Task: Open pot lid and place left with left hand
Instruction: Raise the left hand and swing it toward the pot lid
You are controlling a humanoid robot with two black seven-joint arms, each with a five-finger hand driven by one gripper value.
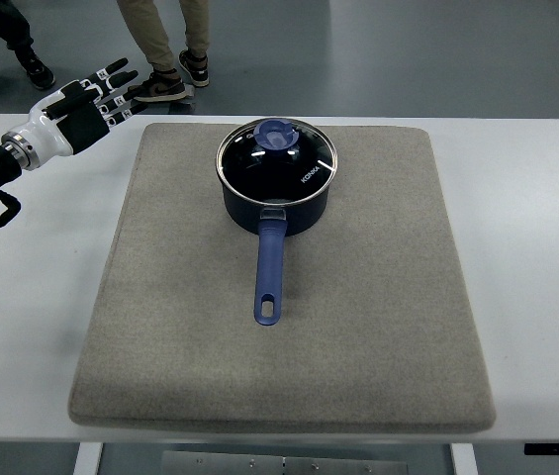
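- The left hand [96, 99], black-and-white with jointed fingers, sits in the upper left of the frame over the table's far corner, fingers spread and holding nothing; it is well apart from the pot. The right arm is out of view.
- Risk: the round blue knob [278, 135] offers a small target; an off-centre pinch would probably let the lid tilt or slip back onto the rim.
- Risk: a sideways pull on the lid could drag the whole pot across the grey fabric mat [160, 327], since nothing braces it.
- The dark blue saucepan [289, 213] stands upper centre on the mat, its long blue handle [270, 272] pointing toward the lower edge.
- The glass lid with a metal rim [277, 163] appears fully seated, though reflections blur this.
- Bare mat lies left of the pot.
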